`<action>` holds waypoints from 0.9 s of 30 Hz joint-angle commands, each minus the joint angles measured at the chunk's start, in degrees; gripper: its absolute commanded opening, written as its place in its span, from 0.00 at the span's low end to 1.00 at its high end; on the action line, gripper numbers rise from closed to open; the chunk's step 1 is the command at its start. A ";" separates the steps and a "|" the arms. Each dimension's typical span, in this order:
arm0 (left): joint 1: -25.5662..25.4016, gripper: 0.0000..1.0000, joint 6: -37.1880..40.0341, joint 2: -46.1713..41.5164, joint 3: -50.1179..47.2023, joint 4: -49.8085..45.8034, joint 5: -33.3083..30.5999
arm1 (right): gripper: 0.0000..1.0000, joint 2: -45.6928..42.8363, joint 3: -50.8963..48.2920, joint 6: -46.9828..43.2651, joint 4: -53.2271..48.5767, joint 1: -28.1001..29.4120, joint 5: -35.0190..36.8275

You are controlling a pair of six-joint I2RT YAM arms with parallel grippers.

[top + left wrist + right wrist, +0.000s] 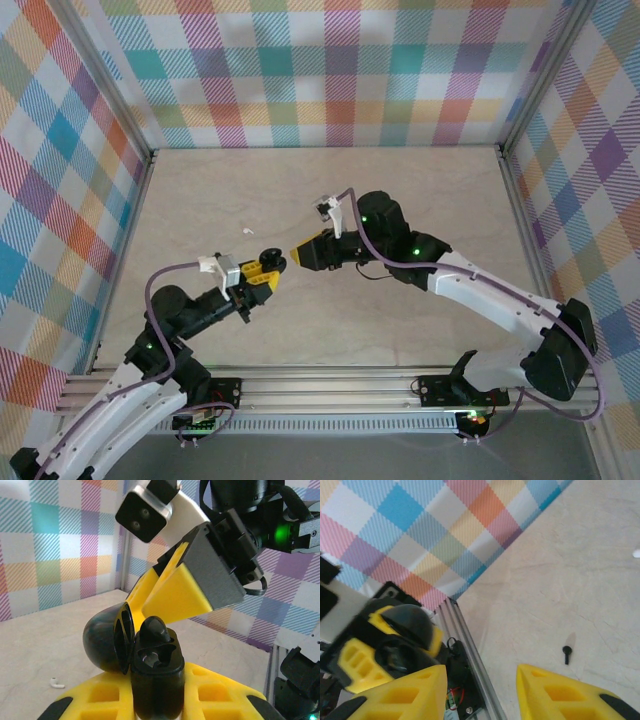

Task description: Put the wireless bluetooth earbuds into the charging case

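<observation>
Charging case (155,680): rigid shell, light and glossy, so I judge it slippery under hard pads. It is best taken across the sides of the lower body, clear of the hinge, and that is how it is taken here. The lid (102,642) hangs open on that hinge and looks like the weak point; a knock from above could fold it shut or strain it. Earbuds: tiny, hard and smooth, likely to roll or flick out of a pinch. Hold at the bud head so the stem leads into the socket.

Look: the case is black and rounded, with a domed lid thrown back to one side. The seated earbud (156,629) occupies one socket, its head proud of the rim. The other socket (149,658) looks empty.

Position: the case is upright and appears held clear of the table (580,580), clenched between the yellow fingers of the left gripper (266,270). The right gripper (480,677) hovers just beside and above the open case, jaws parted, nothing between them. The loose earbud (566,653), as I take the small black head-and-stem piece to be, lies on the table well apart from the case. There is a white speck (56,683) on the table beyond, not identified.
</observation>
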 commanded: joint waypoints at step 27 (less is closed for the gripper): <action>-0.63 0.00 -17.56 -17.93 -3.93 -31.15 -22.90 | 0.28 36.69 21.60 4.53 -18.46 -1.94 -1.02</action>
